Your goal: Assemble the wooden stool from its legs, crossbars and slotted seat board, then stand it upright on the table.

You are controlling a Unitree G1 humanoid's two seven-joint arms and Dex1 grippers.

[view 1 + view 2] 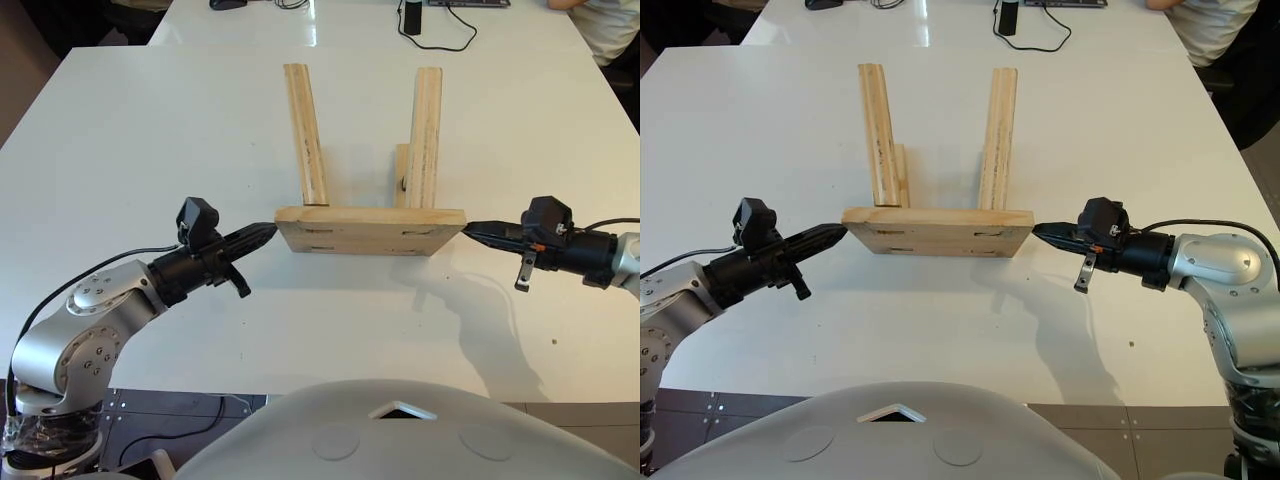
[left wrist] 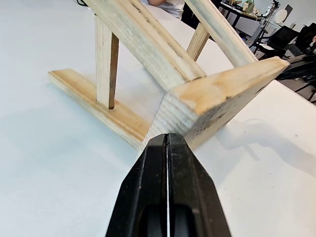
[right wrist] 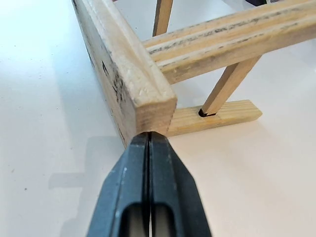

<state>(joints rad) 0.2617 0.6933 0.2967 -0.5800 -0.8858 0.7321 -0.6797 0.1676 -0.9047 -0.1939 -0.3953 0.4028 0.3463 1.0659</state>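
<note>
The wooden stool lies on its side on the white table [image 1: 130, 150], its slotted seat board [image 1: 370, 231] standing on edge nearest me. Two legs [image 1: 305, 135] point away across the table, and short crossbars [image 2: 106, 66] join them to the lower pair. My left gripper [image 1: 268, 233] is shut, its tip pressed against the left end of the seat board [image 2: 217, 98]. My right gripper [image 1: 470, 229] is shut too, its tip touching the board's right end [image 3: 148, 106]. Neither holds anything.
A black device with a cable [image 1: 412, 18] and a dark object [image 1: 228, 4] lie at the far edge of the table. A person's sleeve [image 1: 610, 20] shows at the far right corner. Bare tabletop lies on both sides of the stool.
</note>
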